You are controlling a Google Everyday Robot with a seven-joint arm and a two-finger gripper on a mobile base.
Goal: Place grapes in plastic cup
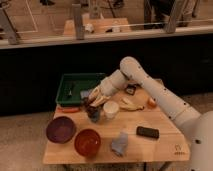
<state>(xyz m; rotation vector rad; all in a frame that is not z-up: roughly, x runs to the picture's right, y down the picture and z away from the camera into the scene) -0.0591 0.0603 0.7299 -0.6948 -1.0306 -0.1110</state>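
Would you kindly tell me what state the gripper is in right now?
Gripper: jaws closed, apparently on the grapes, just above the plastic cup.

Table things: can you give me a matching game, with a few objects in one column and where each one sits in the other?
Things:
1 gripper
2 green tray
3 white cup
4 flat black object

Places:
A front right of the table
B back left corner
C shut, just above the plastic cup
D mid-table, beside the plastic cup

Pairs: 1-C, 2-B, 3-D, 4-A
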